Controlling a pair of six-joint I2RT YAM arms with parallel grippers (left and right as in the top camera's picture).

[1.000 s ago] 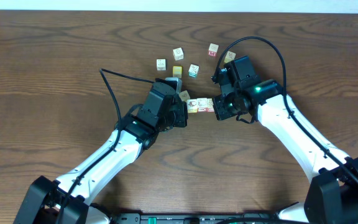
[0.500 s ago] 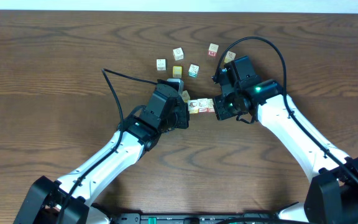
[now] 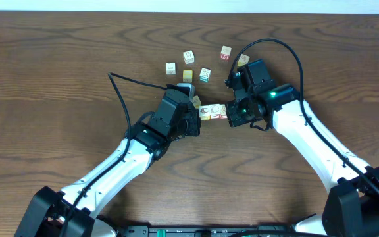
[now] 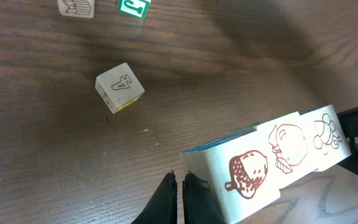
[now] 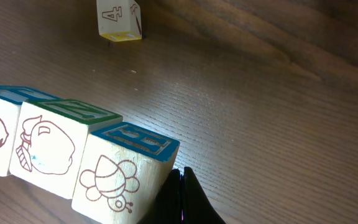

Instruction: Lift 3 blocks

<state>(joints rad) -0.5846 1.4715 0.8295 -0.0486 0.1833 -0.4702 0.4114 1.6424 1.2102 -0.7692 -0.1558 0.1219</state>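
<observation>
Left claw (image 4: 180, 190) closed | right claw (image 5: 180, 185) closed | blocks (image 3: 212, 112) pressed between

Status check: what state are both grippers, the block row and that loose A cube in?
three blocks: in one row, faces touching, pinched between both grippers.
left gripper: shut, tip against the row's acorn end.
right gripper: shut, tip against the bee end.
A cube: loose on the table, apart from the row.

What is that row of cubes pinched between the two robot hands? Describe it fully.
The row of three blocks is pale wood, set end to end, cream faces drawn in brown: acorn, apple, bee. Other faces carry blue or green letters. The shut left gripper presses the acorn end, the shut right gripper the bee end.
</observation>
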